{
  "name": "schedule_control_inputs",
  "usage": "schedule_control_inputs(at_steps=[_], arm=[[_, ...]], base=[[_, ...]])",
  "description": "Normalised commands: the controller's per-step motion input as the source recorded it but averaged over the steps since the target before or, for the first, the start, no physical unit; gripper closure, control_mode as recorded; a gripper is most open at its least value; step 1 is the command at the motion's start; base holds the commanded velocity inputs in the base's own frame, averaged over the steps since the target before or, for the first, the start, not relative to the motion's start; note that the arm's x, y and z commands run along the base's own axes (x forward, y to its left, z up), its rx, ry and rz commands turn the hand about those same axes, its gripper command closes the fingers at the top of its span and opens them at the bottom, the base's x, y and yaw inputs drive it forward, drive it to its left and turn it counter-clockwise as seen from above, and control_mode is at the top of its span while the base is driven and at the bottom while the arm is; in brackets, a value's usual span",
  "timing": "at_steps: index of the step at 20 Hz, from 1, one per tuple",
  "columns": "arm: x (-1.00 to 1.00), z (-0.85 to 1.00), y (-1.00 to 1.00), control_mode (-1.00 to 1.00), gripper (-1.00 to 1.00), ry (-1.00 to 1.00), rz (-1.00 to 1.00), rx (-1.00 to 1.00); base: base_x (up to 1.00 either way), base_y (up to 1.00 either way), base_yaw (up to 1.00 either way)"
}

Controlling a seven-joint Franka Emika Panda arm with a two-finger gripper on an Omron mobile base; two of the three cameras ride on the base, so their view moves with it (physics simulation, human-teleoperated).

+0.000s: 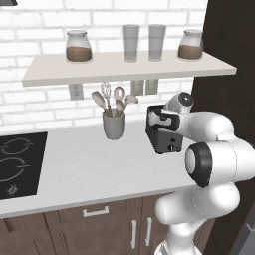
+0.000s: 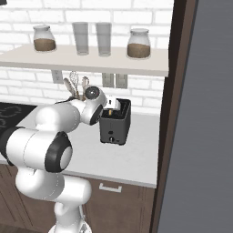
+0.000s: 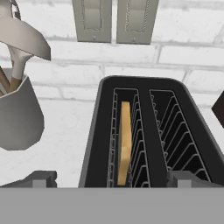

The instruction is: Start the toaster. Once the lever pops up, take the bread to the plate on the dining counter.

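Right, near to far:
Arm: white, rises from base in front of the cabinets, reaches fwd over the worktop point(image 1: 89, 169) to the toaster.
Gripper point(image 3: 111, 180): just above and in front of toaster's top, looking down into the slots; jaws spread wide, one tip at each side in hand view, nothing held. In both base views the hand sits right at the toaster's top.
Toaster point(image 2: 116, 123): black box, upright on white worktop, near the dark wall panel at the worktop's right end; small knobs on its front face; two slots w/ wire racks.
Bread point(image 3: 124, 142): tan slice, standing on edge inside the left slot (hand view), down betw. the wires; right slot bare racks.
Cup point(image 1: 113, 124): grey, on worktop just left of toaster, apart from it, holds spoons + a whisk, handles down.
Cooktop point(image 1: 17, 164): black, set in worktop well left of cup.
Drawers: dark wood w/ pale handles under the worktop.
Wall: white brick behind; two grey outlet plates point(image 3: 113, 19) just behind toaster, another outlet further left under the shelf.
Shelf point(image 1: 124, 67): pale board above; two jars w/ brown contents at the ends, two clear glasses side by side betw. them.
Plate, dining counter: can't tell where.
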Motion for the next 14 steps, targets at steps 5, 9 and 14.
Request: schedule_control_inputs(at_steps=[5, 9, 14], arm=[[0.00, 0.00, 0.00, -1.00, -1.00, 0.00, 0.00, 0.00], [0.00, 0.00, 0.00, -1.00, -1.00, 0.00, 0.00, 0.00], [0.00, 0.00, 0.00, -1.00, -1.00, 0.00, 0.00, 0.00]], base=[[0.00, 0.00, 0.00], [0.00, 0.00, 0.00], [0.00, 0.00, 0.00]])
